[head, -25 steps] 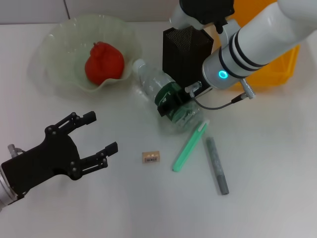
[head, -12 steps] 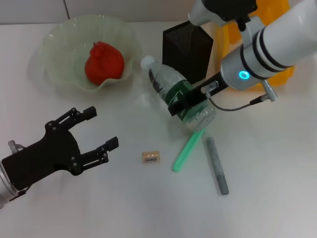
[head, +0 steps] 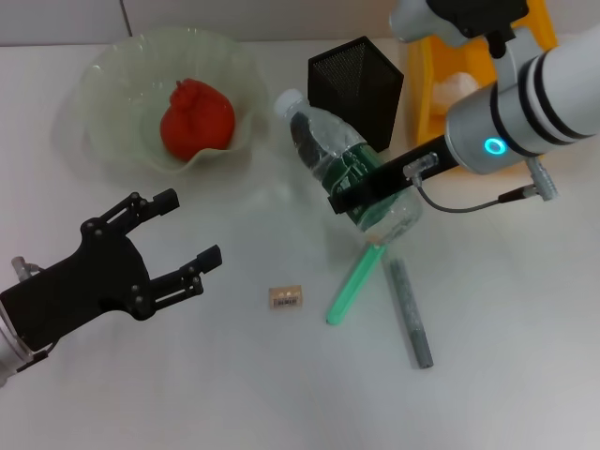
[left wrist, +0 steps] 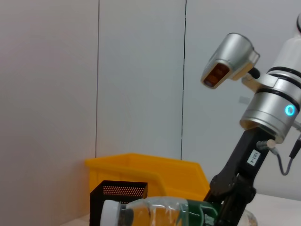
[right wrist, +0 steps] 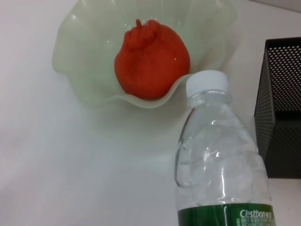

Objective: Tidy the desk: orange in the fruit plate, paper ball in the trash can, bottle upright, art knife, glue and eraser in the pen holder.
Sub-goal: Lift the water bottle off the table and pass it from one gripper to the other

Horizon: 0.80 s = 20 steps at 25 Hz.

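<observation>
On the white table (head: 525,356), far right corner, sits the yellow trash can (head: 424,70) with the paper ball (head: 452,86) inside it. Far left, the pale-green fruit plate (head: 112,84) holds the orange (head: 196,117), which rests toward the side nearest the bottle. Between plate and can stands the black mesh pen holder (head: 356,75), upright. Just in front of it the right pincer (head: 367,192) is clamped on the bottle (head: 328,155) at the green label; the bottle is tilted, cap pointing toward the fruit plate, base end over the table near the green art knife (head: 354,283). In the left wrist view the bottle (left wrist: 160,212) lies close to level before the pen holder and trash can. The grey glue stick (head: 411,312) lies just beside the knife, both flat on the table. The eraser (head: 284,297) lies alone near the middle front. The left pincer (head: 183,230) hovers at front left, fingers spread apart, holding nothing
</observation>
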Motion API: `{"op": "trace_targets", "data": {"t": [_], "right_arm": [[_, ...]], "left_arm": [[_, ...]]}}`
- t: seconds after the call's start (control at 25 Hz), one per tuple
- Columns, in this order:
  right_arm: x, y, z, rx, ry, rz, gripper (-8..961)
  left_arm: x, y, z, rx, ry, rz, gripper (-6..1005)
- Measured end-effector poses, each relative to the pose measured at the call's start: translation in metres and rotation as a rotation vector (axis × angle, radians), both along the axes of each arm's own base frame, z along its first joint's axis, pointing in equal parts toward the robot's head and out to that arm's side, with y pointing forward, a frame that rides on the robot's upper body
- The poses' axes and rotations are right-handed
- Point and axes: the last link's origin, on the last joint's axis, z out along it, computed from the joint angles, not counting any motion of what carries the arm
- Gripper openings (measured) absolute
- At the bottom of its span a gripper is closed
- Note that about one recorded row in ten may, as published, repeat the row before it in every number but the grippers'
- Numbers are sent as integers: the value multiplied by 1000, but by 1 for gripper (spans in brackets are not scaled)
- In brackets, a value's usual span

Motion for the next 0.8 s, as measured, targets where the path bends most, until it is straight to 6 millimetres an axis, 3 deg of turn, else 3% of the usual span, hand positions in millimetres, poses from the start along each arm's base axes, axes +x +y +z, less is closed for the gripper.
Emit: {"op": "trace_targets", "data": {"t": [0.24, 0.56, 0.8], "right_arm": [[-4, -9, 12, 12, 15, 26, 782], [-9, -32, 45, 81, 50, 119, 786], [-8, -43, 55, 124, 123, 161, 789]], "left_arm": [[1, 2, 2, 11, -14, 6, 865], [11, 11, 14, -29, -222, 106, 865], [20, 17, 16, -111, -336, 151, 864]]}}
